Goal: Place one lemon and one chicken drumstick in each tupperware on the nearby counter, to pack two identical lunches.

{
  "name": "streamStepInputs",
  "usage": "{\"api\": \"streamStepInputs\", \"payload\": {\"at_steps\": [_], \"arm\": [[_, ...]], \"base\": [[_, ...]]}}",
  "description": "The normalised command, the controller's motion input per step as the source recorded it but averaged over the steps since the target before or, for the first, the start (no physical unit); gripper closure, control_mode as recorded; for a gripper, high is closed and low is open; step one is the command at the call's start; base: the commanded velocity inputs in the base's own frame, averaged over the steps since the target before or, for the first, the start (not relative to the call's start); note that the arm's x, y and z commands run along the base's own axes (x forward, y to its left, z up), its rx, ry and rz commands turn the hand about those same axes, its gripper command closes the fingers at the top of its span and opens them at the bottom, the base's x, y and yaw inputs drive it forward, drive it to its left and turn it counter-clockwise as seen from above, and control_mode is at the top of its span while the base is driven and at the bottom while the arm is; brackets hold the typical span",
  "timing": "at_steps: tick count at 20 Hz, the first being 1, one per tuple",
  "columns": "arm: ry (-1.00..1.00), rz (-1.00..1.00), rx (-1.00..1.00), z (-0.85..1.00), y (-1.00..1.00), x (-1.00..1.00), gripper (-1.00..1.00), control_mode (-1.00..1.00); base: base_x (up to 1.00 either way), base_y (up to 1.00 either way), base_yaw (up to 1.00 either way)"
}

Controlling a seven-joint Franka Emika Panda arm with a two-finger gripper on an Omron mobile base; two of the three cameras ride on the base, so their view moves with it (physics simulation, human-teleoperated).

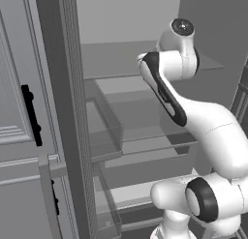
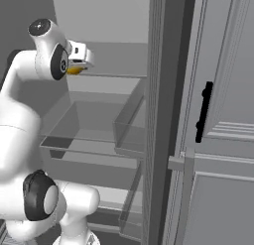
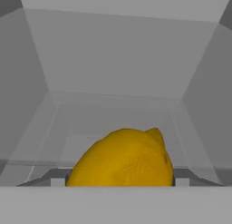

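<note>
Arm reaching into open fridge, fingers (image 2: 75, 69) closing partway around a yellow lemon (image 3: 122, 158), gripping it from both sides above a glass fridge shelf (image 2: 99, 121), lemon's long axis lying across the fingers, pointed tip facing upper right in hand view.

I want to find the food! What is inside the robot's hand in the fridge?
A bumpy yellow lemon sits between the fingers of the hand. Its underside is hidden, and the fingertips show on either side of it.
</note>
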Motion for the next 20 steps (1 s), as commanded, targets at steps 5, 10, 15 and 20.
{"api": "streamStepInputs", "payload": {"at_steps": [5,10,15,20], "arm": [[0.37,0.08,0.00,-0.90,-0.02,-0.98,1.00,-1.00],[0.47,0.05,0.00,-1.00,-0.03,-0.97,1.00,-1.00],[0.30,0.01,-0.02,-0.95,0.00,-0.98,1.00,-1.00],[0.00,0.00,0.00,0.00,0.00,-0.23,1.00,-1.00]], "base": [[0.00,0.00,0.00],[0.00,0.00,0.00],[0.00,0.00,0.00],[0.00,0.00,0.00]]}}
